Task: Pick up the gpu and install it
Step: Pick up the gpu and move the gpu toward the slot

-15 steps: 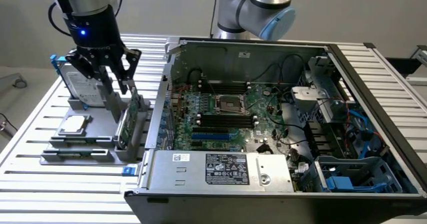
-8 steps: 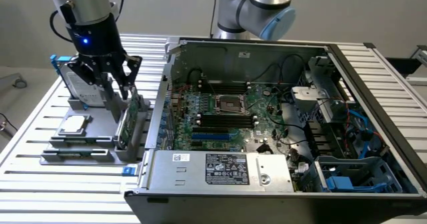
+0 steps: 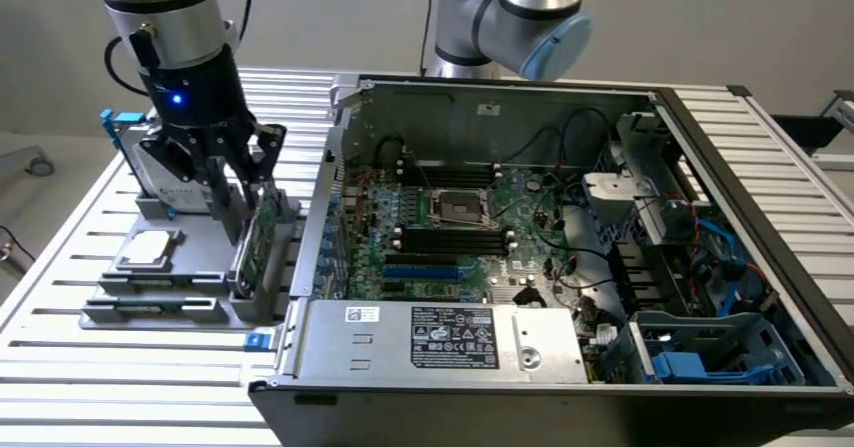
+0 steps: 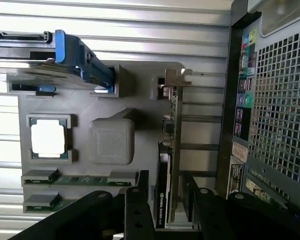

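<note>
Gripper (image 3: 244, 199) clamped on the gpu (image 3: 254, 249), fingers apart, one on either side of the card and pressing it. In the exterior view the gpu stands on edge in the holder (image 3: 140, 315), at 9 o'clock from the case (image 3: 334, 167) and at 6 o'clock from the gripper. Its long axis runs 12 to 6. The bracket (image 4: 175, 77) points toward the hard drive (image 4: 40, 75).

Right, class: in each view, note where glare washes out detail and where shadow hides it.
Wrist view: glare bleaches the square chip white; the gripper is a black silhouette. Exterior view: table slats shine; the case's near wall sits dark.
</note>
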`<state>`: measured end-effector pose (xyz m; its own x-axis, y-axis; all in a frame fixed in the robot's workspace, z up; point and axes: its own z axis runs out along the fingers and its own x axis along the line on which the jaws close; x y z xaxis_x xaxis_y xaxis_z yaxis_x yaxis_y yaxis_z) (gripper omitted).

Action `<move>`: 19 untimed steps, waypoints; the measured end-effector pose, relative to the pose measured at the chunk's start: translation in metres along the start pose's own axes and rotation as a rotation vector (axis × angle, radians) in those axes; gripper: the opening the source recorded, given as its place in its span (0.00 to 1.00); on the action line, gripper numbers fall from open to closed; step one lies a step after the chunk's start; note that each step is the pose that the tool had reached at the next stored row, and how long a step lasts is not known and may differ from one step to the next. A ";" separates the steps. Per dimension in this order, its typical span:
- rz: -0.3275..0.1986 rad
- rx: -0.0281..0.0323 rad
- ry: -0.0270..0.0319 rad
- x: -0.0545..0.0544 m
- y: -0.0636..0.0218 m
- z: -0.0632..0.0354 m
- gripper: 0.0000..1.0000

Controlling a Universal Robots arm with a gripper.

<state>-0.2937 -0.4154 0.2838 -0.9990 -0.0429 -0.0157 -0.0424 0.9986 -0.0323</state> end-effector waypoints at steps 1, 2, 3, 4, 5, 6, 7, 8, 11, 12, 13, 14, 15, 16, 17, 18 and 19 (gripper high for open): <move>-0.002 -0.0001 -0.0002 0.000 0.0001 0.0019 0.39; -0.004 -0.0002 -0.0002 0.000 0.0001 0.0036 0.39; -0.005 -0.0002 -0.0002 0.000 0.0002 0.0054 0.39; -0.006 -0.0001 -0.0002 0.000 0.0002 0.0072 0.39; -0.007 -0.0001 -0.0003 0.000 0.0003 0.0092 0.39; -0.008 -0.0002 -0.0004 0.000 0.0003 0.0110 0.39; -0.008 -0.0002 -0.0003 0.000 0.0004 0.0128 0.39; -0.008 -0.0002 -0.0003 0.000 0.0005 0.0146 0.39; -0.009 -0.0002 -0.0004 0.000 0.0006 0.0200 0.39; -0.010 -0.0002 -0.0003 -0.001 0.0006 0.0219 0.39; -0.010 -0.0002 -0.0003 -0.001 0.0007 0.0237 0.39; -0.010 -0.0003 -0.0004 -0.001 0.0007 0.0256 0.39; -0.010 -0.0003 -0.0004 -0.002 0.0008 0.0273 0.39; -0.010 -0.0002 -0.0004 -0.002 0.0009 0.0291 0.39; -0.010 -0.0002 -0.0003 -0.002 0.0009 0.0309 0.39; -0.010 -0.0002 -0.0004 -0.002 0.0010 0.0328 0.39; -0.010 -0.0002 -0.0005 -0.002 0.0010 0.0347 0.39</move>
<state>-0.2914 -0.4154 0.2491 -0.9985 -0.0529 -0.0159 -0.0524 0.9981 -0.0322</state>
